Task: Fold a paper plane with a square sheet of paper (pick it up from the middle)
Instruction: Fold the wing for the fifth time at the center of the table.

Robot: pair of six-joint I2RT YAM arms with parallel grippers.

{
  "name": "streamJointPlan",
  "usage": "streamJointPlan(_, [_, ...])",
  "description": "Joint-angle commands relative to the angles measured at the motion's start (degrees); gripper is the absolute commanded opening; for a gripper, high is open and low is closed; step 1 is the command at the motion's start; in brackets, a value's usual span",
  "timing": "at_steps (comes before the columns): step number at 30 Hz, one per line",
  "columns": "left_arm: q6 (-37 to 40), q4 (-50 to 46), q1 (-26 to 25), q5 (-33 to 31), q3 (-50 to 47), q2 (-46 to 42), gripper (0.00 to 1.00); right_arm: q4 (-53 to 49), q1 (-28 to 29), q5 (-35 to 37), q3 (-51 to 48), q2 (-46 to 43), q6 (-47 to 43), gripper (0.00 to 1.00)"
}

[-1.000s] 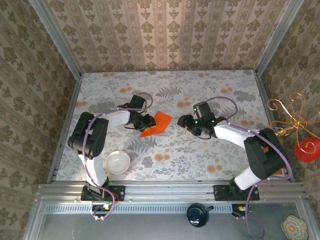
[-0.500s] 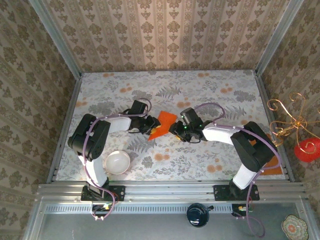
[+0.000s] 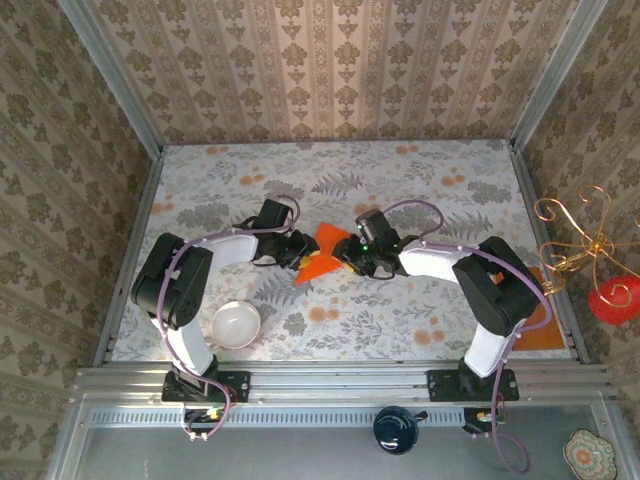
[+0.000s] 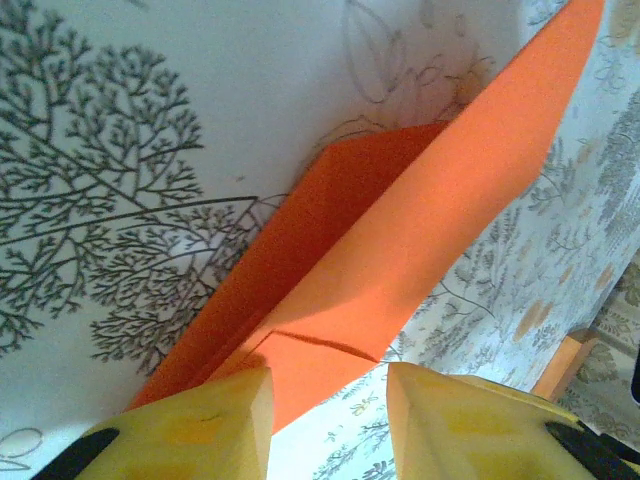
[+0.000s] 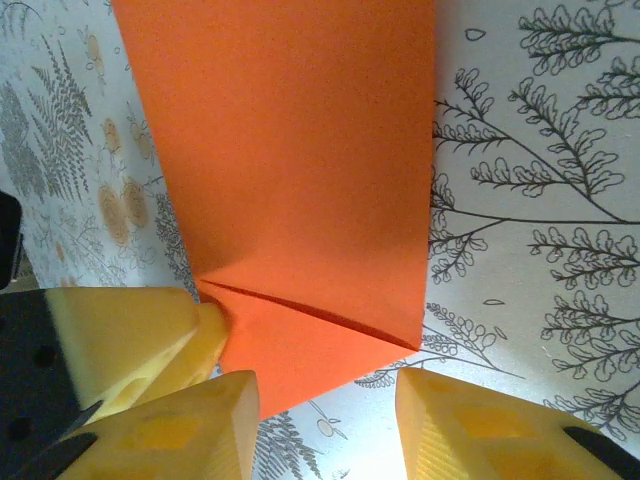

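1. The orange sheet of paper [image 3: 321, 247], partly folded, lies mid-table [image 3: 420, 180] between the two grippers.
2. Versus a second ago, the sheet sits slightly further right and looks narrower from above.
3. The right gripper [image 3: 344, 258] stood clear of the sheet then, with bare table between them. It is now at the sheet's right edge, with the arm stretched further left.
4. The left gripper [image 3: 296, 254] has crept a little right and stays at the sheet's left edge.
5. With the right arm moved, a duller brownish-orange rectangle [image 3: 539, 330] is uncovered near the table's right side.
6. The white bowl [image 3: 235, 325] is unchanged, near the left arm's base.
7. Left wrist view: the yellow fingers [image 4: 215, 420] stand apart. The sheet's near end lies in the gap against one finger, and table shows beside the other, so it is not clamped.
8. Right wrist view: the fingers [image 5: 490, 430] stand apart with the sheet's corner between them, and nothing is pinched.
9. Both wrist views show a diagonal crease and an overlapping flap, which are lost from above.
10. The right wrist view also catches a left-gripper finger [image 5: 130, 335] against the sheet's edge.
11. The top view gives the bowl and both arms.
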Motion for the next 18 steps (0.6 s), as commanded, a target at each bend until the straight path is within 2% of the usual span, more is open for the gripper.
streamJointPlan(1, [2.85, -3.11, -0.04, -0.92, 1.92, -0.68, 0.37, 0.04, 0.21, -0.35, 0.64, 0.83, -0.18, 0.43])
streamJointPlan(11, [3.34, -2.34, 1.54, -0.86, 2.22, 4.26, 0.36, -0.75, 0.01, 0.05, 0.16, 0.96, 0.07, 0.44])
streamJointPlan(14, [0.97, -0.64, 1.90, -0.38, 0.58, 4.63, 0.36, -1.61, 0.01, 0.23, 0.60, 1.42, -0.02, 0.45])
streamJointPlan(18, [-4.52, 6.33, 2.70, 1.77, -3.73, 4.60, 0.36, -2.25, 0.01, -0.07, 1.33, 2.27, -0.36, 0.47])
